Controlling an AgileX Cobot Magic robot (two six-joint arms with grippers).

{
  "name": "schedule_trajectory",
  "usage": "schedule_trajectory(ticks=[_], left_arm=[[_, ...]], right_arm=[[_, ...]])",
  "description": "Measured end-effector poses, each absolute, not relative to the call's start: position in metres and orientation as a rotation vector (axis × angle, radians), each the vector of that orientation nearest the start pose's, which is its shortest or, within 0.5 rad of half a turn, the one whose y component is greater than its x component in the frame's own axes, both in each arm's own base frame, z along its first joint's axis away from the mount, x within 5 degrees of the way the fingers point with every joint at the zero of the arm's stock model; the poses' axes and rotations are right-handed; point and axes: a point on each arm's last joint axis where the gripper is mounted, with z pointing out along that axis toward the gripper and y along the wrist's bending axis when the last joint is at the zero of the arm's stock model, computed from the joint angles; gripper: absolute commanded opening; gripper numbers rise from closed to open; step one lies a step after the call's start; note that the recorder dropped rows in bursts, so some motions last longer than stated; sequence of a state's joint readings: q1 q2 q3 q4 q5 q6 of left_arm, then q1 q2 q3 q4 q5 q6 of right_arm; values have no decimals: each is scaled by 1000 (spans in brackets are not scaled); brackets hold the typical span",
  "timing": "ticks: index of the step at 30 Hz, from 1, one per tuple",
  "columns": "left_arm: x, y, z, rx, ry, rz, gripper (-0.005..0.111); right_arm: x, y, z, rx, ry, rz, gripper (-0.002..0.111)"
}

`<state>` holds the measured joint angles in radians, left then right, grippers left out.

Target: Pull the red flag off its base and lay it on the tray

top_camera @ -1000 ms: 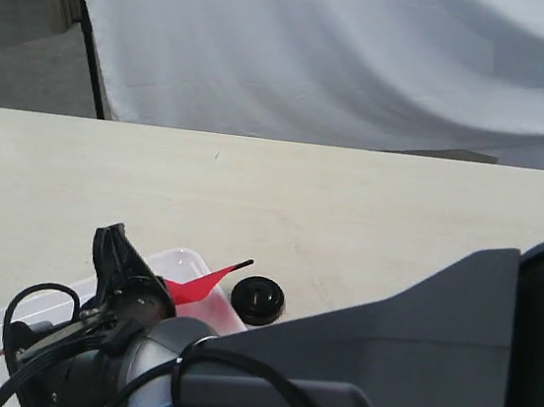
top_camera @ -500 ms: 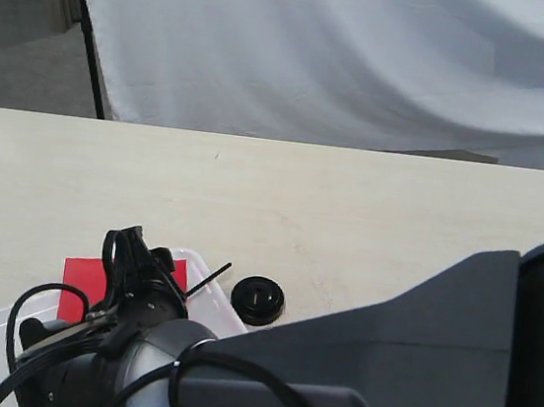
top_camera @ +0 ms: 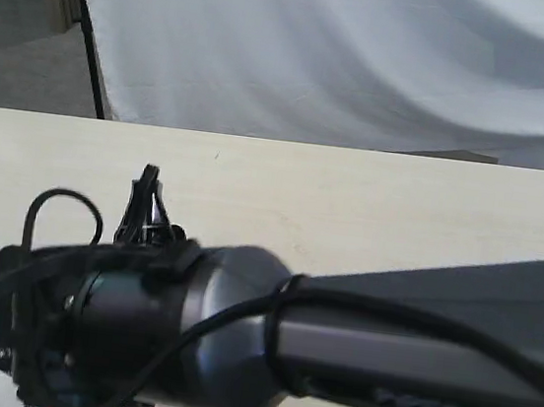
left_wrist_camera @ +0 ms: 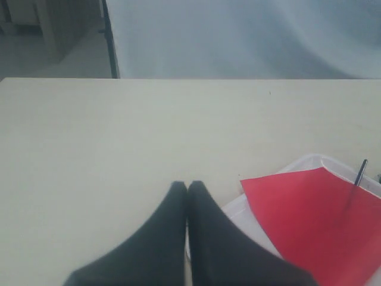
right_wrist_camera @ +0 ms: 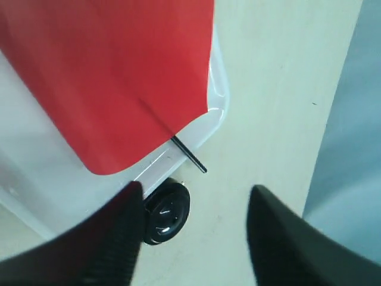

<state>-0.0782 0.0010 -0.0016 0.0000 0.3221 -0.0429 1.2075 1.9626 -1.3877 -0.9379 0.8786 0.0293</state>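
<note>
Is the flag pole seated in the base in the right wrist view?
No: the red flag lies over the tray, and its pole tip ends apart from the base beside the tray.

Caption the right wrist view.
Red cloth flag lies on white plastic tray, pole tip overhanging its rim; round black plastic base alongside; right gripper open.

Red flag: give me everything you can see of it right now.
The red flag is off the base and lies in the white tray, its plain red cloth spread out. Its thin black pole end sticks out over the tray rim, near the base but apart from it.
</note>
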Motion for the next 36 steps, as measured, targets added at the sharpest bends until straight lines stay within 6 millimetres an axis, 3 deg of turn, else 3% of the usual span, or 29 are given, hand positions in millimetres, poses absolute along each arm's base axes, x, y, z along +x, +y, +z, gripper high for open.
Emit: schedule_trajectory(ticks=[1, 2, 7, 12, 17, 23, 28, 32, 36], left_arm=[[54, -4, 185, 32, 1806, -86, 0], [54, -4, 185, 32, 1806, -86, 0], [54, -4, 185, 32, 1806, -86, 0], [54, -4, 185, 32, 1806, -86, 0], [54, -4, 185, 32, 1806, -86, 0], [54, -4, 185, 32, 1806, -86, 0], [54, -4, 185, 32, 1806, -86, 0], [54, -4, 185, 32, 1806, -86, 0], [54, -4, 185, 32, 1806, -86, 0]], right_arm=[[200, 357, 215, -1841, 1624, -630, 8], [203, 353, 224, -1807, 1655, -583, 0], [234, 315, 259, -1569, 1902, -373, 0], [280, 248, 279, -1198, 2266, -184, 0], [298, 179, 289, -859, 2484, -35, 0], [288, 90, 283, -447, 2551, -8, 0], [266, 29, 300, -115, 2461, -31, 0], [247, 2, 310, 36, 2335, -43, 0], [227, -7, 294, 53, 2259, -74, 0]])
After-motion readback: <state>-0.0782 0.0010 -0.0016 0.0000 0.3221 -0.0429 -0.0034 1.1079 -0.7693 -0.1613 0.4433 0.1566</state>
